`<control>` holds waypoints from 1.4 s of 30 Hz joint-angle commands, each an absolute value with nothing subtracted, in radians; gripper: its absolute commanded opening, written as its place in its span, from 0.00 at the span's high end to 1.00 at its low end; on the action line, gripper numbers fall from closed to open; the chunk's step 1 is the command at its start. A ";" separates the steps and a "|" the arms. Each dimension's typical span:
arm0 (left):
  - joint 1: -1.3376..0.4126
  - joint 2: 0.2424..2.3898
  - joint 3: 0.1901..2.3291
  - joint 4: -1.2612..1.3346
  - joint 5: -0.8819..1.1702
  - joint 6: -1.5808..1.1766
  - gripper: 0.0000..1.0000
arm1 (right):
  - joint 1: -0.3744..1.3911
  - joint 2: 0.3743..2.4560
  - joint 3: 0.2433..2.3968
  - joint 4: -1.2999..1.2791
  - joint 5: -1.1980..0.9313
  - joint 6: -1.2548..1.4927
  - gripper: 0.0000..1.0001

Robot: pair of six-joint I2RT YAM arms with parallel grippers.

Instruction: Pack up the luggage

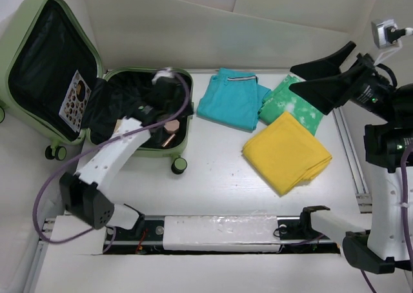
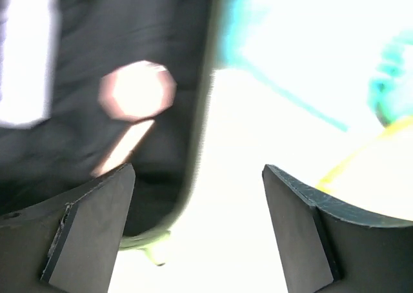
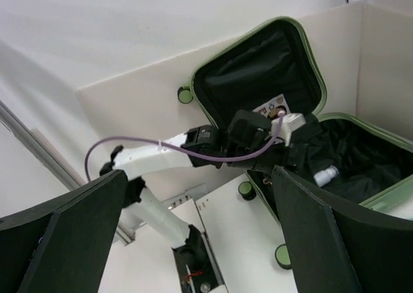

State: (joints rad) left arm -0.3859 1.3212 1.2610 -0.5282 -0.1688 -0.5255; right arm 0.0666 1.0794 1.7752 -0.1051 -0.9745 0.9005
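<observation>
Over the luggage (image 1: 148,152), the left gripper (image 2: 198,169) gapes empty, and a careless lift could snag the lining (image 1: 119,102) or tip what may be a bottle (image 2: 137,90).

I see a white table (image 1: 213,157) carrying four things; at its far left the luggage (image 1: 155,152) lies open, base flat on the top with wheels toward the near edge, lid tipped back to the left; right of it lies a folded teal cloth (image 1: 232,99); a green-and-white cloth (image 1: 298,106) meets its right edge; a folded yellow cloth (image 1: 287,152) lies nearer, overlapping the green-and-white one.
</observation>
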 commanded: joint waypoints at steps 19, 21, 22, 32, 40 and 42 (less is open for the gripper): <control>-0.669 1.793 1.472 -0.206 0.055 -0.952 0.31 | 0.126 0.666 1.023 -0.767 -0.190 0.298 0.94; -0.669 1.877 1.512 -0.180 0.034 -1.064 0.31 | 0.126 0.631 1.009 -0.782 -0.199 0.298 0.83; -0.669 1.903 1.523 -0.179 0.002 -1.104 0.31 | 0.126 0.617 1.009 -0.791 -0.209 0.308 0.76; -0.658 2.060 1.465 -0.054 -0.089 -1.517 0.30 | 0.126 0.561 1.028 -0.887 -0.253 0.264 0.42; -0.658 2.183 1.601 -0.210 -0.150 -1.603 0.37 | 0.179 0.552 1.046 -0.919 -0.288 0.264 0.42; -0.658 2.192 1.601 -0.219 -0.164 -1.626 0.39 | 0.192 0.552 1.075 -0.928 -0.276 0.264 0.42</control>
